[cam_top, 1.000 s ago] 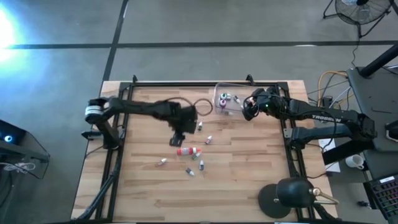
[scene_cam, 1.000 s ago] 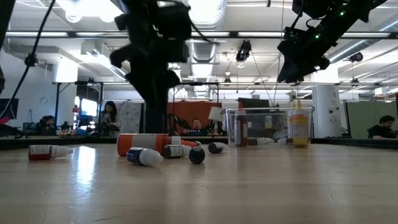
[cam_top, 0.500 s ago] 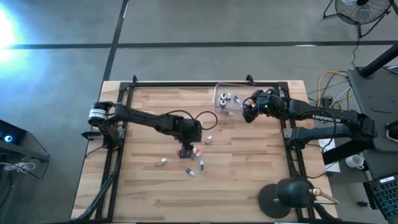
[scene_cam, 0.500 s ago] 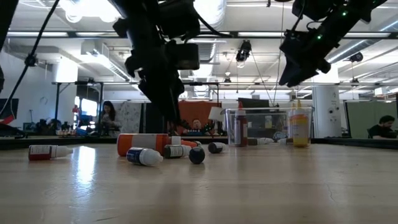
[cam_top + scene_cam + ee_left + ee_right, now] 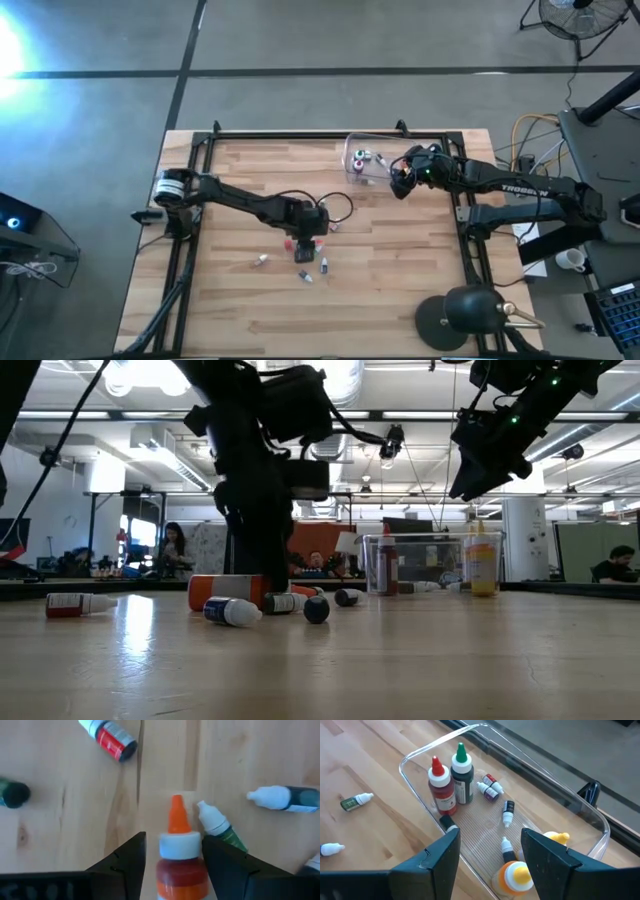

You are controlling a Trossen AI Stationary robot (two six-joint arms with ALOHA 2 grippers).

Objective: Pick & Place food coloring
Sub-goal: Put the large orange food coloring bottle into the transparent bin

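The left gripper [image 5: 172, 865] is down at the bench [image 5: 230, 300] near its middle, its jaws standing wide on either side of the big orange-capped bottle [image 5: 179, 855], which lies between the fingers [image 5: 122, 865]; whether the pads actually touch it I cannot tell. The right gripper [image 5: 490, 855] hovers above the clear plastic box [image 5: 580, 815] at the far right part of the bench, jaws spread wide and holding nothing.

The box, the largest thing on the bench, holds a red-capped bottle [image 5: 440, 787] and a green-capped bottle [image 5: 462, 777] standing upright side by side, an orange-yellow bottle [image 5: 517, 875] at the near end, another yellow one [image 5: 555, 838] beside it, and a few small bottles lying flat, among them a purple one [image 5: 491, 789] and a black-and-white one [image 5: 508, 812].

On the open bench, just beside the orange-capped bottle, lies a small green bottle with a white tip [image 5: 217, 825]. A dark bottle with a white cap [image 5: 285, 799] lies near it, a red-labelled bottle [image 5: 111, 739] lies farther off, and a dark green cap end [image 5: 14, 794] shows well apart. From above, one more tiny bottle [image 5: 261, 260] lies alone toward the left arm's side
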